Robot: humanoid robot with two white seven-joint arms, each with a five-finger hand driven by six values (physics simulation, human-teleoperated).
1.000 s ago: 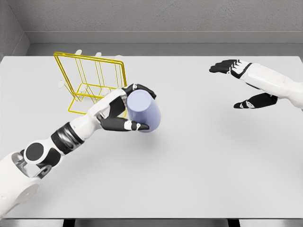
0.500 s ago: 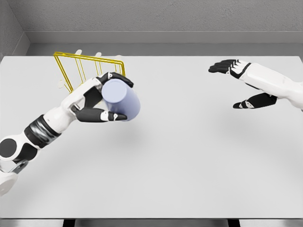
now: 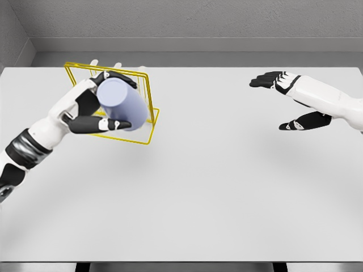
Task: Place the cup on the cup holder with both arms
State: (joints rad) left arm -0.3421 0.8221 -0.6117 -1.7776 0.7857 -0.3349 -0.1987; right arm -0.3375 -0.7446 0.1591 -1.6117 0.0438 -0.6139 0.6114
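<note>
The cup (image 3: 120, 104) is held tilted in the left hand (image 3: 85, 107), in front of the yellow wire cup holder (image 3: 144, 107) at the table's (image 3: 227, 187) far left. A wire may be struck by the tilted cup, so that the holder is pushed or the grip is lost. The fingers (image 3: 113, 123) are closed around the cup wall. The right hand (image 3: 286, 102) is held well apart, fingers spread, with nothing grasped.
</note>
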